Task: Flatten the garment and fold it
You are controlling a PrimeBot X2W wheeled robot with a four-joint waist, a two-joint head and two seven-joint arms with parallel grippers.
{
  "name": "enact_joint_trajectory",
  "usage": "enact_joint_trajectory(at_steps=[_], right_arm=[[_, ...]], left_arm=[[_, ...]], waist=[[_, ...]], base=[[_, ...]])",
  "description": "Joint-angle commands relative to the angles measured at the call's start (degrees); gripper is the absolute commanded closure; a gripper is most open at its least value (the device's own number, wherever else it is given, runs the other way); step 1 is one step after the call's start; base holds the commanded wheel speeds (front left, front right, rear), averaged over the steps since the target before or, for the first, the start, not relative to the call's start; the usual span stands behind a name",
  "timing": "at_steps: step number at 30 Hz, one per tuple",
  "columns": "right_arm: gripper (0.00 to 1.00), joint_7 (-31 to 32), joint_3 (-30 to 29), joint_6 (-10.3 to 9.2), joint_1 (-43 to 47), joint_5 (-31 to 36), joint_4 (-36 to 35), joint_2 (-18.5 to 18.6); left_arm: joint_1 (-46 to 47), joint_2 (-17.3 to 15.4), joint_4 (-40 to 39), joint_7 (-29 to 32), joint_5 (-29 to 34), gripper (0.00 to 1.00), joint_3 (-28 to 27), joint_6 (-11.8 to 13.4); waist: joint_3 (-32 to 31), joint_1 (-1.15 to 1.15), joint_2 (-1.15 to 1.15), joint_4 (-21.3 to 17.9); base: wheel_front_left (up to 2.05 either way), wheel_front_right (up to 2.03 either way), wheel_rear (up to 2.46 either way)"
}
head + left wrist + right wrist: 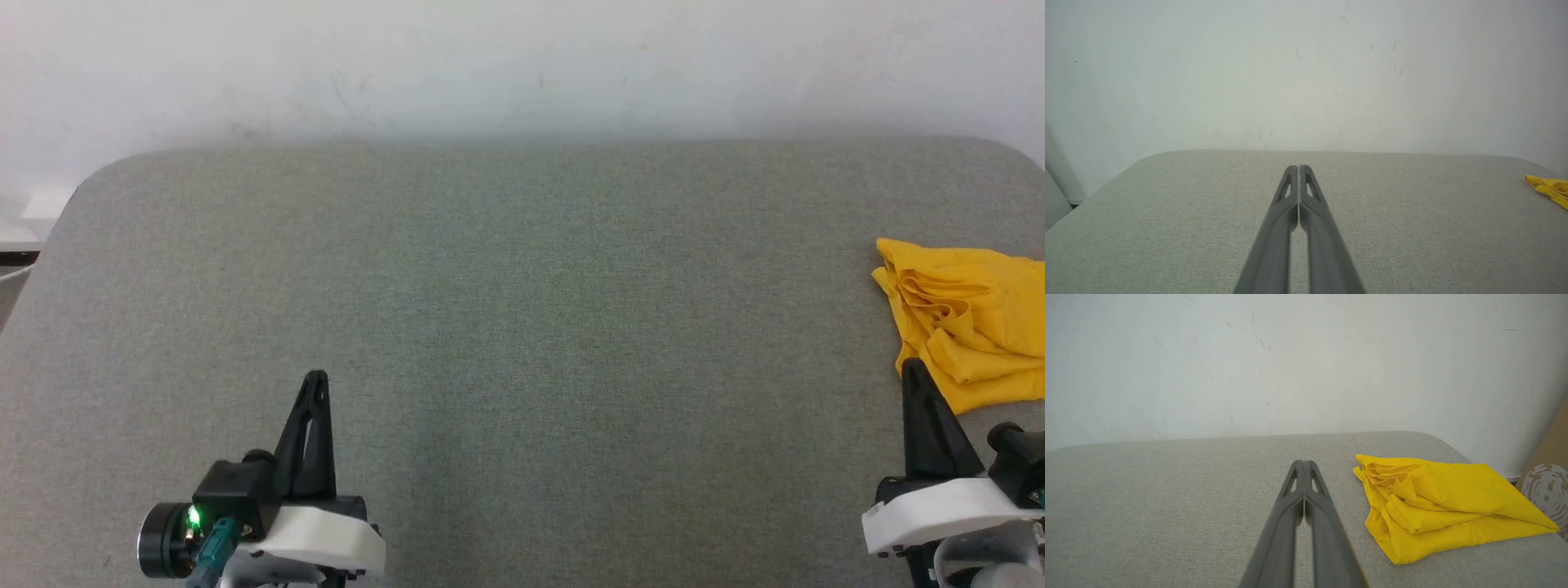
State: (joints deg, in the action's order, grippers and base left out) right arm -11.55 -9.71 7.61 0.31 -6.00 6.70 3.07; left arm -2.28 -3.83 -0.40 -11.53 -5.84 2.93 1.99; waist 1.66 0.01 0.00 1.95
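The garment (pixel 967 314) is a bright yellow T-shirt lying bunched and creased at the right edge of the grey table (pixel 522 327). It is plainest in the right wrist view (pixel 1437 506), and its tip peeks in at the left wrist view's right edge (pixel 1551 188). My right gripper (pixel 910 365) rests at the lower right, just in front of the garment's near edge, fingers pressed together and empty (pixel 1304 462). At the lower left, far from the cloth, my left gripper (pixel 316 377) is shut on nothing (pixel 1298 166).
A pale wall (pixel 522 65) runs right behind the table's far edge. Past the table's right end stands a brown cardboard box with a pale print (pixel 1545 486). The table's rounded corners show at far left and far right.
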Motion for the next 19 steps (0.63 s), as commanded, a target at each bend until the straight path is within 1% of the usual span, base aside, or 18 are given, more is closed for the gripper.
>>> enact_joint_trajectory(at_steps=[1, 19], right_arm=[[1.0, 0.32, 0.34, -0.03, -0.07, 0.57, -0.37, -0.05], [1.0, 2.43, 2.1, -0.05, -0.12, 1.59, -1.55, -0.08]], left_arm=[[0.51, 0.2, 0.07, 0.3, 0.7, 1.0, -0.29, -0.45], [0.84, 0.34, 0.13, 2.41, 1.66, 1.0, -0.78, -0.74]], waist=[[-0.02, 0.0, 0.0, -0.02], [-0.33, 0.0, 0.0, -0.39]], base=[[0.0, 0.0, 0.0], [0.0, 0.0, 0.0]])
